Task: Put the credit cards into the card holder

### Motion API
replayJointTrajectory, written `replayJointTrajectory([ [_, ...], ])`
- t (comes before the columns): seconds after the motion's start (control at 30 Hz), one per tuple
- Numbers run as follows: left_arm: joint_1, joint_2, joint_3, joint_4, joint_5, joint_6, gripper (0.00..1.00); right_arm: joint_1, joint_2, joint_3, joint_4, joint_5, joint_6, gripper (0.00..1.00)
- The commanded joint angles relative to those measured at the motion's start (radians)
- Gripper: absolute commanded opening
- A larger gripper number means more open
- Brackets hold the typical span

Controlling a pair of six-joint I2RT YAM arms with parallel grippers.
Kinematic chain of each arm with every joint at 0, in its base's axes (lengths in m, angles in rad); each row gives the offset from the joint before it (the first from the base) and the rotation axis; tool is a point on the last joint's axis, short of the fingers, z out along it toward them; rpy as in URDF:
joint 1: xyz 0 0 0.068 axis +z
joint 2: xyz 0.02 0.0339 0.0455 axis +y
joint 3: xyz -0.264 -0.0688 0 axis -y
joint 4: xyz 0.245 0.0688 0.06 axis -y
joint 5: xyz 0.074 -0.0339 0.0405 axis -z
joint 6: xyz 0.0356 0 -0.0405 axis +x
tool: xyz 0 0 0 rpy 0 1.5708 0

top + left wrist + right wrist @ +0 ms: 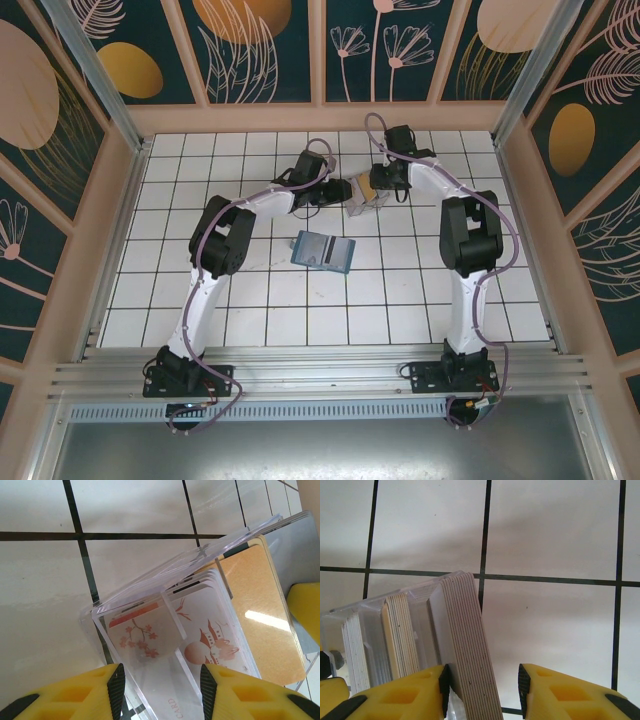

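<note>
1. Find the credit cards (468, 645) standing on edge in the compartments of a clear case (150, 587), toward the far side of the table (250, 300), between the two wrists.
2. Note a gold card (260, 610) behind the printed ones, and a thick pale grey bunch in the end compartment.
3. Find the card holder (323, 250) flat on the tiles nearer the arm bases, well apart from the case. Looks to lie open, paler inner faces up; cannot tell whether anything sits in it.
4. Read the left gripper (161, 685) as part open over the end of the clear case: pads well apart and printed cards in view between them. Steadying the case, by the look of it.
5. Read the right gripper (482, 682) as parted around the pale grey bunch. Bunch leans on one pad (445, 685), with a plain gap before the other pad (521, 685), so nothing is gripped.
6. Expect thin, stiff, light cards with slick faces, likely to fan out or shear sideways if pinched off-centre.
7. Take hold across the flat faces of the whole bunch, near the edge standing proud of the case, with pads square to the stack. Avoid pinching by the thin edges.
8. Treat the case as hard, smooth and light, likely to skid or tip if the cards are dragged sideways. Draw straight out along the compartment walls.
9. Judge the task barely begun: no card visibly in the holder.
</note>
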Motion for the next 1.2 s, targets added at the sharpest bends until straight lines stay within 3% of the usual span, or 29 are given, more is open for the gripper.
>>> replayJointTrajectory([
  [0.0, 0.0, -0.014, -0.027, -0.055, -0.003, -0.002, 0.46, -0.01, -0.047, 0.016, -0.028, 0.06, -0.02, 0.42],
  [0.6, 0.0, -0.017, -0.03, -0.054, 0.001, -0.004, 0.46, -0.012, -0.081, -0.005, -0.018, 0.013, -0.017, 0.4],
  [0.73, -0.001, -0.015, -0.027, -0.053, 0.002, -0.007, 0.46, -0.002, -0.063, 0.007, -0.027, -0.03, -0.027, 0.45],
  [0.9, 0.0, -0.011, -0.022, -0.053, 0.005, -0.008, 0.46, 0.005, -0.004, 0.042, -0.068, -0.004, -0.037, 0.49],
  [1.17, 0.0, -0.014, -0.029, -0.057, 0.001, -0.005, 0.46, -0.007, 0.003, 0.039, -0.064, 0.06, -0.027, 0.46],
])
